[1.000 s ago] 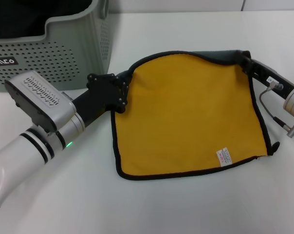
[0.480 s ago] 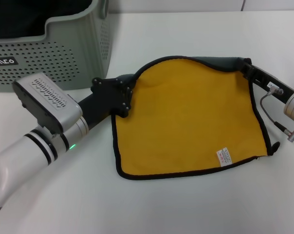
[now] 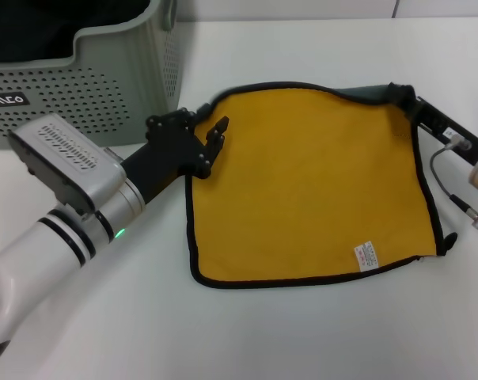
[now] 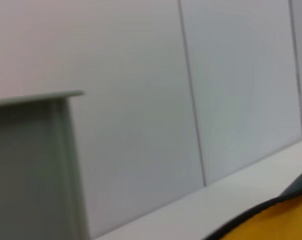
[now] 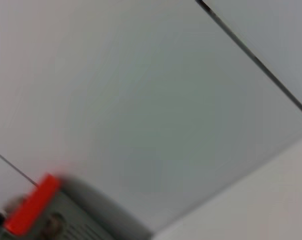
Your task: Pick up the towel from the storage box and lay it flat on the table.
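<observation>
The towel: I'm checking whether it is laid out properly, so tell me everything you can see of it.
The towel is a roughly square plush cloth lying nearly flat on the table, yellow-orange face up, with black stitched edging and a small white tag near one corner. Its far edge is folded over, showing the dark grey-green underside. The left gripper, open, sits at one far corner; the right gripper is at the other.

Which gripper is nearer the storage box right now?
Left. The left gripper is open at the towel's far left corner, just beside the storage box. The right gripper is at the towel's far right corner.
</observation>
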Action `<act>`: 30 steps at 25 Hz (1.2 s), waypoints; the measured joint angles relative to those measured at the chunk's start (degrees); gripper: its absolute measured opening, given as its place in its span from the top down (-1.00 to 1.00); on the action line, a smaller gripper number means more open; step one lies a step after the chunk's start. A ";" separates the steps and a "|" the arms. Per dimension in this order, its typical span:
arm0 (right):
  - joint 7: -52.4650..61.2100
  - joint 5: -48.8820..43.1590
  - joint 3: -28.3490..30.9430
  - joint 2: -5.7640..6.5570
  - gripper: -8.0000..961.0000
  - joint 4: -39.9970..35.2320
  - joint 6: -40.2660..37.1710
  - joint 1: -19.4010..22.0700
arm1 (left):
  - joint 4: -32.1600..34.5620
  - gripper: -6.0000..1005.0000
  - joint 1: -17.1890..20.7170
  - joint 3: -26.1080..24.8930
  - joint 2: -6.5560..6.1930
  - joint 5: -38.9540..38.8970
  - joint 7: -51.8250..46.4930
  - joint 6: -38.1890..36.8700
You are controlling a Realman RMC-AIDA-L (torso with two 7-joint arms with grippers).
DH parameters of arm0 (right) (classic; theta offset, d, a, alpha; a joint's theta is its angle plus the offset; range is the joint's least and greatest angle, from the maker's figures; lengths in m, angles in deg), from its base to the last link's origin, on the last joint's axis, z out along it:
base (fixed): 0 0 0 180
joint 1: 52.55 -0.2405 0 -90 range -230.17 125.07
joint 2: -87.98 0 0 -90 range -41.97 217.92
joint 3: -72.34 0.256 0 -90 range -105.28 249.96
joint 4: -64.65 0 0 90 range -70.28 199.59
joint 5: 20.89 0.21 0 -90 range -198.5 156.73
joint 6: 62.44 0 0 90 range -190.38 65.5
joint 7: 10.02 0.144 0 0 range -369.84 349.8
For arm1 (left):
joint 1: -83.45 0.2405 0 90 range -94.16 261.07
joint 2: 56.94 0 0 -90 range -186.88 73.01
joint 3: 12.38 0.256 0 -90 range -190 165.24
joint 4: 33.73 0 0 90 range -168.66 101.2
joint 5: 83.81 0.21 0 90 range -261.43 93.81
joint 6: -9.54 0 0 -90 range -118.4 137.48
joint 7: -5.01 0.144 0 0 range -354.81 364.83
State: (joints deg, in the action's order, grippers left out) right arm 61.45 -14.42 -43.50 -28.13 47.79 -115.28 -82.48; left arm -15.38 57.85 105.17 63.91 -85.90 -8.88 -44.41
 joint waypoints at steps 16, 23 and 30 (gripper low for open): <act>4.92 -0.48 2.58 0.30 0.01 4.79 -7.98 0.85 | 0.06 -0.27 3.77 0.04 0.00 -1.19 0.27 -6.67; -0.26 -5.64 1.50 0.27 -0.42 4.80 -19.49 1.43 | 0.23 -0.65 8.04 0.13 -0.25 -0.84 -2.82 -17.94; -11.30 -15.00 1.68 1.98 -0.72 4.90 -34.52 3.39 | -2.67 -0.64 10.24 0.00 -1.67 4.19 -14.47 -28.73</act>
State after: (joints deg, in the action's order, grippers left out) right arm 50.15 -29.42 -41.83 -26.15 52.69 -149.80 -79.09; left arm -18.06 68.08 105.17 62.24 -81.71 -23.35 -73.15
